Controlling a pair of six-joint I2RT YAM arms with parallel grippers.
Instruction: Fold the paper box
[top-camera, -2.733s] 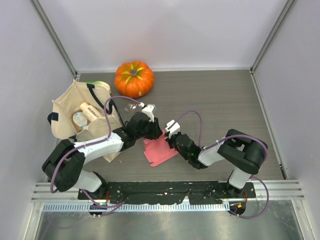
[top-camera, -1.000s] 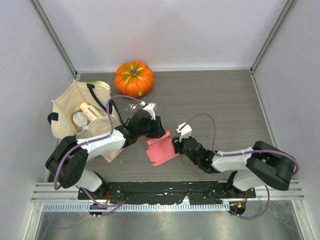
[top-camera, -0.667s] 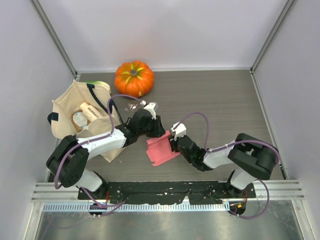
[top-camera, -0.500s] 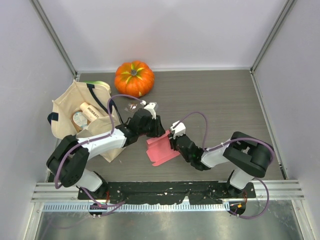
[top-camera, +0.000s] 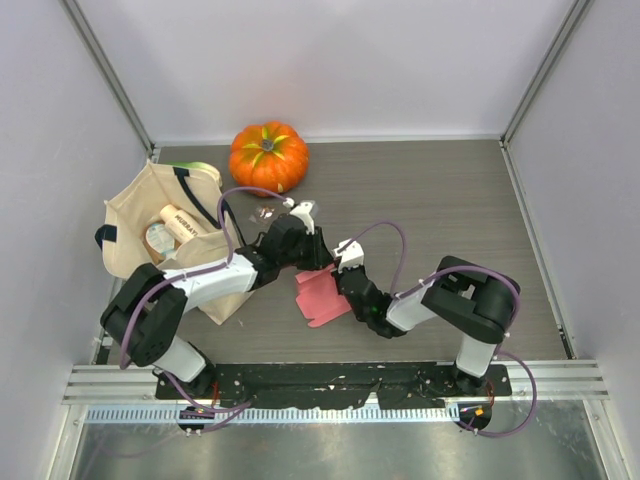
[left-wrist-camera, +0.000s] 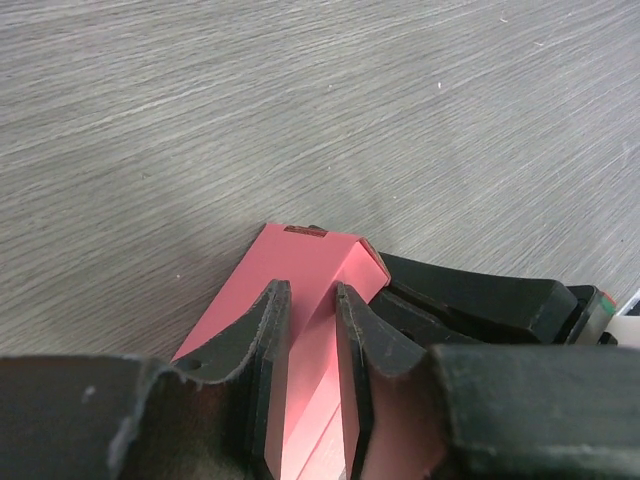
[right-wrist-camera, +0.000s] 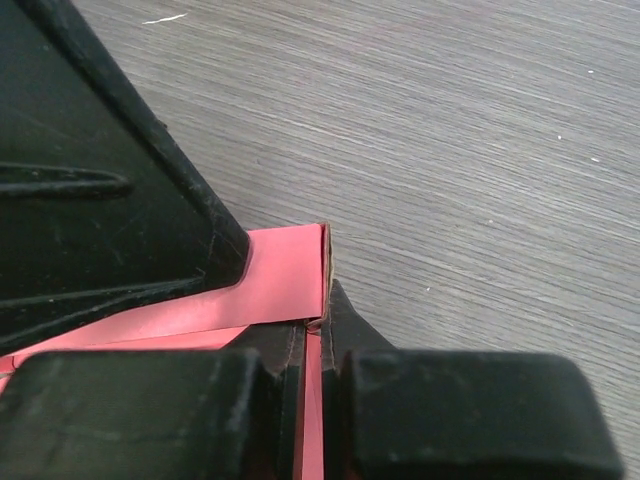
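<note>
paper box partly covered; left claw part open around a fold, right claw pinched shut on a fold.

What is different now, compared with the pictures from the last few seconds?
The right gripper closed on the right edge of the paper box, and its arm swung in toward the middle. The paper box now looks narrower, more folded. The left gripper narrowed around a raised fold; whether it grips is unclear. The pumpkin and the bag stayed put.

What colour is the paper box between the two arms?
The paper box is pink-red, clearest in the left wrist view.
</note>
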